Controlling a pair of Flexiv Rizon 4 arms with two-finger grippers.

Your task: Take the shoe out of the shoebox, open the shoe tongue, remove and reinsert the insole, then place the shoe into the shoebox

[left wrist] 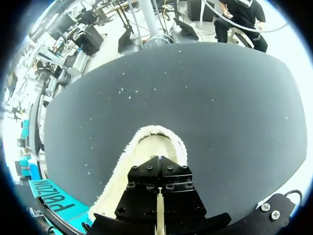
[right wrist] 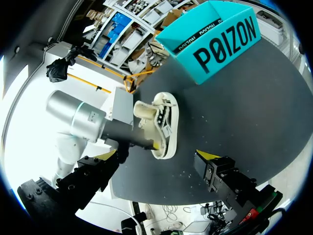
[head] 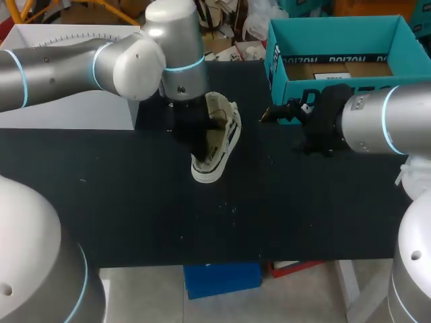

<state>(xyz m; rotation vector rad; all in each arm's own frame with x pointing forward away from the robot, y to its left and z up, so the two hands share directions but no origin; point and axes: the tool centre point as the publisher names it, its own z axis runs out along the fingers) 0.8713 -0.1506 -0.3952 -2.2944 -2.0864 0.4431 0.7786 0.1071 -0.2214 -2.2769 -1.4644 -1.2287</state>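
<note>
At the middle of the surface: the shoe (head: pixel 217 145) stood upright on its sole on the black surface (head: pixel 135 208), heel toward the near edge, opening turned to the left arm (head: pixel 101 64).
Left jaws: drawn together to a narrow slit with a thin pale edge of the shoe pinched in it; which part of the shoe that edge was could not be told.
Ahead of the left jaws: a rounded cream panel, smooth in the middle and rimmed with fleecy pile.
Right jaws: spread wide and empty, yellow fingertips (right wrist: pixel 208 155) well apart, with the shoe ahead of them and not touched; they hung between shoe and shoebox (head: pixel 323 84).
Shoe: pale canvas with dark side stripes, a white rubber sole and toe cap.
Shoebox: teal card, rectangular, open-topped, brown card inside, at the far right of the surface, apart from the shoe.
Surface: matte black, flecked with pale specks.
</note>
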